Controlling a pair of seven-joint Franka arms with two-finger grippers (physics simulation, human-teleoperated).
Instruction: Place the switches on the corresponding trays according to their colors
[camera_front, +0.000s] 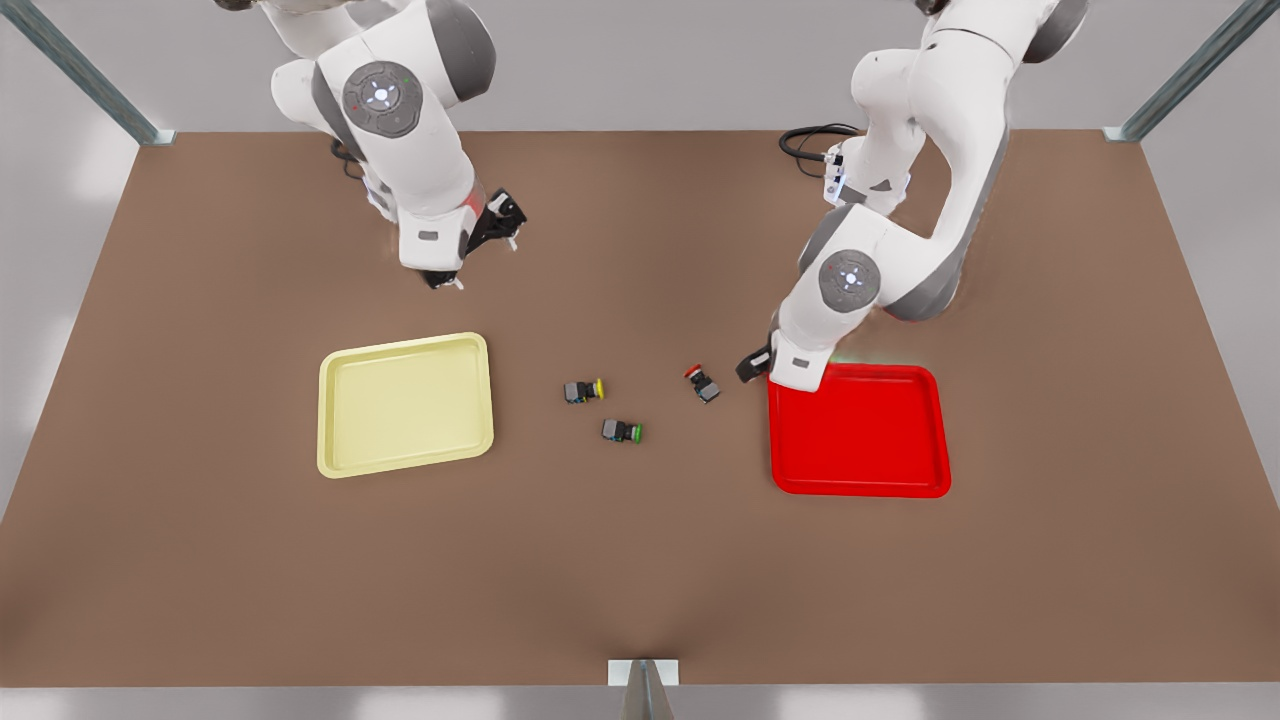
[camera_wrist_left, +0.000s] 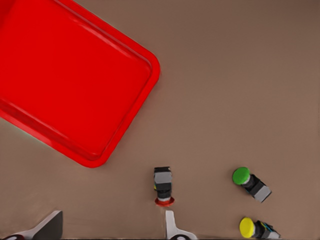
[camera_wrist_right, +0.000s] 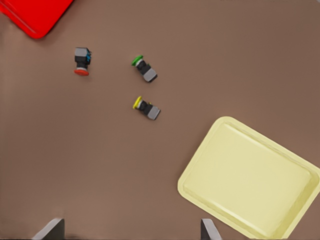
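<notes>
Three switches lie on the brown table between the trays: yellow-capped (camera_front: 584, 390) (camera_wrist_left: 257, 228) (camera_wrist_right: 147, 108), green-capped (camera_front: 622, 431) (camera_wrist_left: 251, 182) (camera_wrist_right: 144, 69) and red-capped (camera_front: 702, 383) (camera_wrist_left: 163, 186) (camera_wrist_right: 81, 61). The pale yellow tray (camera_front: 405, 405) (camera_wrist_right: 250, 180) sits at the front view's left, the red tray (camera_front: 860, 440) (camera_wrist_left: 65, 75) (camera_wrist_right: 35, 12) at its right; both hold nothing. My left gripper (camera_front: 798, 380) (camera_wrist_left: 110, 230) hovers open by the red tray's back-left corner, one fingertip (camera_wrist_left: 172, 227) just beside the red switch. My right gripper (camera_front: 443, 282) (camera_wrist_right: 130, 232) hangs open behind the yellow tray.
A black cable (camera_front: 810, 140) loops on the table at the back, near the base of the arm on the front view's right. Metal frame posts (camera_front: 100, 90) stand at the table's back corners. Bare brown tabletop stretches in front of the trays.
</notes>
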